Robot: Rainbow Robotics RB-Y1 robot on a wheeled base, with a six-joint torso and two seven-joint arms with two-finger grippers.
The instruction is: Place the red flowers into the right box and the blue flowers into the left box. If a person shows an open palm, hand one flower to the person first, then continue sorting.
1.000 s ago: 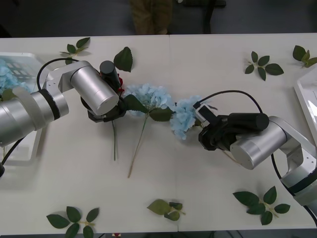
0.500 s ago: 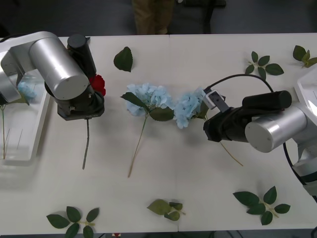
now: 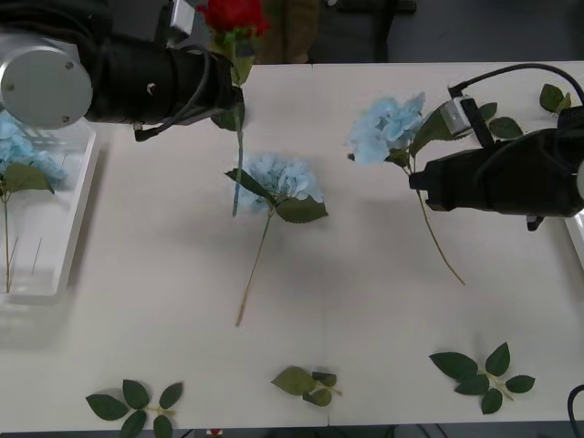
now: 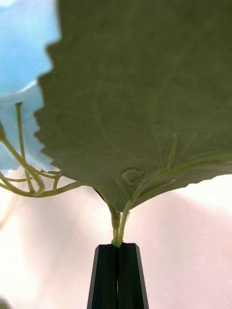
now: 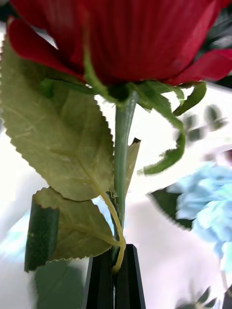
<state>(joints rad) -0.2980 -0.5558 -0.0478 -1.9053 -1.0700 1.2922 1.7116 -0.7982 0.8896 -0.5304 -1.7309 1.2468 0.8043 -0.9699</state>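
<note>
Gripping a red flower (image 3: pixel 234 15) by its stem, the left gripper (image 3: pixel 230 84) is seen at about eleven o'clock over the table (image 3: pixel 365 301), its black fingers (image 5: pixel 101 280) pressed together on the stem just under the leaves, the rose head raised past the table's far edge. A blue flower (image 3: pixel 388 128) is held by the right gripper (image 3: pixel 415 178) at about two o'clock, the fingers (image 4: pixel 107 275) closed on the stem below a large leaf, the stem hanging down toward the tabletop. Another blue flower (image 3: pixel 278 176) is laid flat near the table's centre. At nine o'clock the left box (image 3: pixel 73 219) is seen with pale blue blooms (image 3: pixel 23 155) inside. The right box (image 3: pixel 577 239) is glimpsed at three o'clock.
</note>
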